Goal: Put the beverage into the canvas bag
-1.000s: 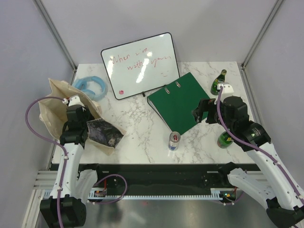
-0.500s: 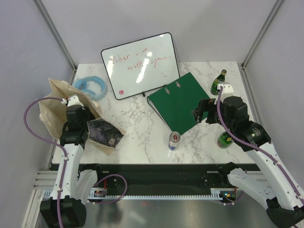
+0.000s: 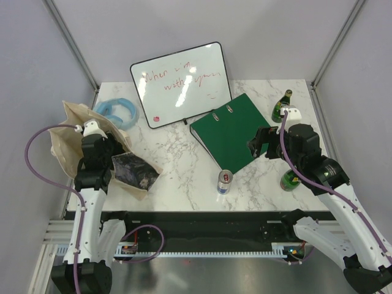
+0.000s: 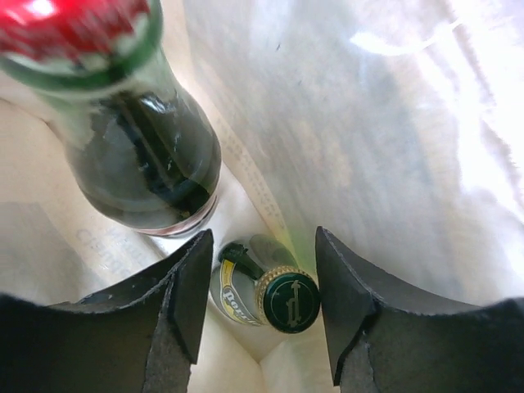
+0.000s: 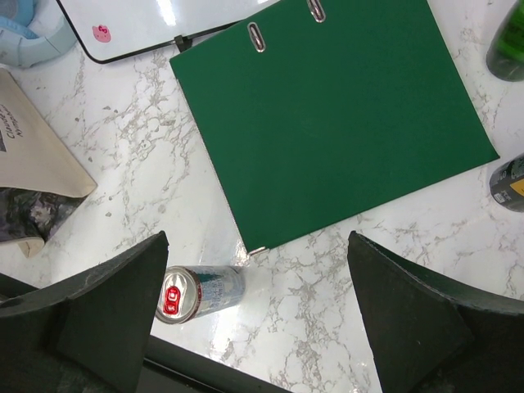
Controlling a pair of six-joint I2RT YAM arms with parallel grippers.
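My left claw [image 4: 262,250] is partly open in the canvas bag [image 4: 393,164], holding nothing. The green bottle [image 4: 241,282] stands between its fingers [image 4: 184,303], cap [image 4: 288,301] toward the camera.

Your top external view sits above and behind the arms [image 3: 86,208] and looks down and forward over the whole worktop [image 3: 184,165], with the arm bases along the bottom edge of the frame. Your left wrist view points down between its own jaws, very close, inside the canvas bag [image 4: 368,123]; cloth fills most of the frame. Your right wrist view looks straight down from higher up. With the top view it shares the green binder [image 5: 336,123], the can [image 5: 201,288] and a bag corner at its left edge.
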